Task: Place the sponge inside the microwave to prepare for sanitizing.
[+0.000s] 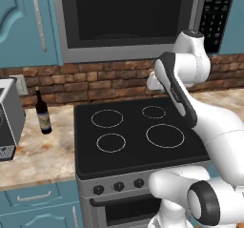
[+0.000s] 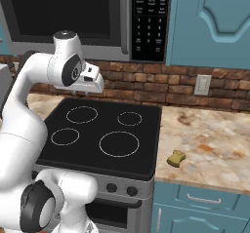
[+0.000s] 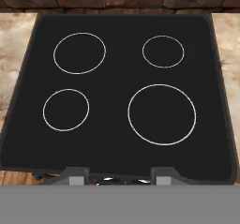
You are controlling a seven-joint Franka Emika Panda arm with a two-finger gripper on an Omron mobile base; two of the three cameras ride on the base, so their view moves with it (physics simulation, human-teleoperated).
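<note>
Currently the claw (image 2: 87,93) is hanging over the stove's (image 2: 97,129) back edge, empty, its jaws standing partly apart; the sponge (image 2: 176,158) is lying well off to its right on the tabletop (image 2: 215,144), near the front edge, just beside the stove, long axis unclear; the microwave (image 2: 97,17) is sitting shut above.

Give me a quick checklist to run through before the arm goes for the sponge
1. Sponge located: ok. The sponge lies on the counter right of the stove, near the front edge.
2. Sponge free to grab: ok, nothing touches it.
3. Claw empty: ok. The claw hangs over the stove with nothing between its fingertips.
4. Claw lined up with sponge: not ok, it points at the burners.
5. Microwave door open: not ok. The microwave door looks closed.
6. Claw wide enough for the sponge: cannot tell.
</note>
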